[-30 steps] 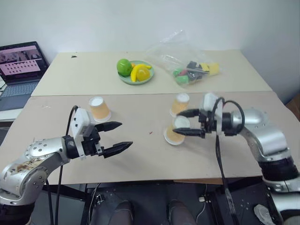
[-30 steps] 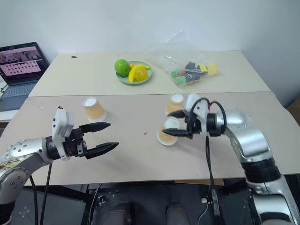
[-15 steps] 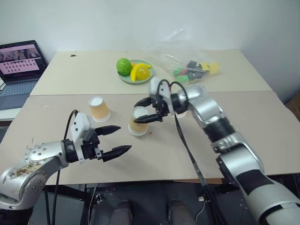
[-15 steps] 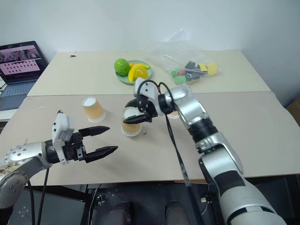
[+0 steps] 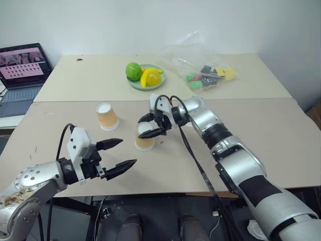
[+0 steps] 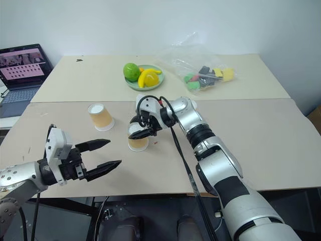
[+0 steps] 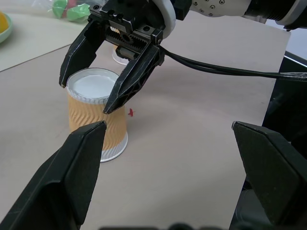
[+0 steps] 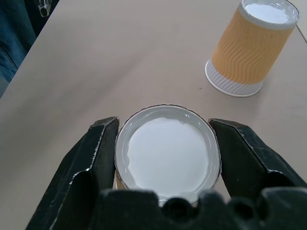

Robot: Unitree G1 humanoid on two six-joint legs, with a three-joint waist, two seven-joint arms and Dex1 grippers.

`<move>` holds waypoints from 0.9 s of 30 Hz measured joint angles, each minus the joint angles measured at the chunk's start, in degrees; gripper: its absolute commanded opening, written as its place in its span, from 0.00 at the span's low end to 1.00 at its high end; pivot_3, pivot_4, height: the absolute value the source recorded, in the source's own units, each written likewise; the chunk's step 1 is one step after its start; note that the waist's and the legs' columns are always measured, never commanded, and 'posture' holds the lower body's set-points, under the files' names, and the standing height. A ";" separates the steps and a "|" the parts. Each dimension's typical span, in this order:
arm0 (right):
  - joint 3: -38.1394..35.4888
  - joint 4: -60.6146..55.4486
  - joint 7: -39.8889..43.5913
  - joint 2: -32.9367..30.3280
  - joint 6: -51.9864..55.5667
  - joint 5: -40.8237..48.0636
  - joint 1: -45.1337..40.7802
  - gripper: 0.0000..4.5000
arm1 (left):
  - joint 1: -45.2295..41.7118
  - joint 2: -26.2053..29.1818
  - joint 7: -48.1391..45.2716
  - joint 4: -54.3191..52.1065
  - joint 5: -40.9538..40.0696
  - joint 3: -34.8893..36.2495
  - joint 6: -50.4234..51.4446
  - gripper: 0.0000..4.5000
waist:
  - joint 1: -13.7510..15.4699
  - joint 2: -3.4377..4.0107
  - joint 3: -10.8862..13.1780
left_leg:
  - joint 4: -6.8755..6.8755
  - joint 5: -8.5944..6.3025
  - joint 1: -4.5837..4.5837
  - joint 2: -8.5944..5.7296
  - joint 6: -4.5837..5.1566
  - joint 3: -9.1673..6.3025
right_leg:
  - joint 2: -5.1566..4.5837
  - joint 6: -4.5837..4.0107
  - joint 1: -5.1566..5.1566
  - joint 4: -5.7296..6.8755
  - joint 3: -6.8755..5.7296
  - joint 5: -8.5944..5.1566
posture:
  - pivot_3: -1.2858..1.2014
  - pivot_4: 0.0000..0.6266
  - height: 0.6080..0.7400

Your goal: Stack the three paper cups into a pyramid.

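Two of the three paper cups stand upside down on the near table: one cup (image 5: 106, 116) at the left, another cup (image 5: 144, 142) a short way to its right. My right gripper (image 5: 141, 128) reaches in from the right and straddles that second cup's (image 8: 168, 148) white base. It is open, with a finger (image 8: 98, 148) close by each side. What looks like the rim of the third cup (image 7: 116, 56) peeks out behind that gripper. My left gripper (image 5: 116, 153) hangs open and empty in front of the cups. No pyramid stands.
On the far table are a green plate (image 5: 134, 84) of fruit and a clear plastic bag (image 5: 200, 65) of small toys. An open laptop (image 5: 20, 70) sits at the far left. A seam (image 5: 65, 102) joins the two tables.
My right arm carried its cup from the right of the table leftward and set it down near the left cup; its fingers have parted. The left gripper stays open, drawn back slightly.
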 measured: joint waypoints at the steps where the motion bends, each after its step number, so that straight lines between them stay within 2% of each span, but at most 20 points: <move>1: -0.41 0.26 -0.02 0.16 -0.03 -0.03 -0.29 0.99 | 0.02 0.00 0.18 -0.01 -0.17 0.00 0.00 1.00 | -0.01 0.00 0.00 | -0.01 0.00 0.00 0.00 0.00 0.00 | 0.00 0.00 -0.01 0.00 0.00 0.00 | 0.52 0.24 1.00; 9: -2.40 0.15 -0.74 0.24 -1.03 -0.53 -0.78 0.99 | -0.52 -1.13 1.01 0.04 0.91 -0.24 -1.11 1.00 | -0.44 0.01 0.00 | -0.03 0.00 0.00 0.00 0.00 -0.01 | 0.01 0.00 -0.01 0.00 0.00 0.00 | 0.52 0.24 1.00; 13: -3.41 -4.20 -0.52 -1.69 0.74 -0.29 -0.52 0.99 | -0.62 -1.85 1.77 0.04 2.36 -0.50 -1.59 1.00 | -0.47 0.01 0.01 | -0.03 0.00 -0.02 0.00 0.00 -0.02 | 0.00 0.00 -0.01 0.00 0.00 0.00 | 0.52 0.24 1.00; 16: -4.87 -13.48 1.10 -5.44 5.45 0.89 1.89 0.99 | -0.66 -2.41 2.03 0.03 2.89 -0.90 -1.63 1.00 | -0.22 0.00 0.00 | -0.03 -0.01 -0.04 0.00 -0.01 -0.03 | -0.01 0.00 0.01 -0.04 -0.02 0.00 | 0.52 0.24 1.00; 21: -6.84 -33.13 3.15 -13.68 16.21 4.76 12.08 0.99 | -0.64 -3.40 2.02 0.14 4.36 -2.47 -2.22 1.00 | 0.52 0.00 0.01 | -0.02 -0.01 -0.07 -0.02 -0.01 -0.01 | -0.04 0.00 0.01 -0.07 -0.02 0.00 | 0.52 0.24 1.00; 25: -12.83 -47.93 -0.11 -24.42 27.19 7.84 21.38 0.99 | -0.64 -3.89 1.86 0.19 5.83 -3.34 -3.26 1.00 | 0.60 -0.01 0.01 | -0.02 -0.01 -0.06 -0.03 0.00 -0.01 | -0.04 0.00 0.05 -0.14 -0.02 -0.01 | 0.52 0.24 1.00; 27: -15.67 -49.73 -2.09 -26.52 29.80 8.64 23.39 0.99 | -0.59 -4.05 1.88 0.38 5.94 -3.61 -3.42 1.00 | 0.55 -0.02 0.01 | -0.02 -0.01 -0.06 -0.03 0.00 0.02 | -0.04 0.00 0.05 -0.15 -0.01 -0.01 | 0.52 0.24 1.00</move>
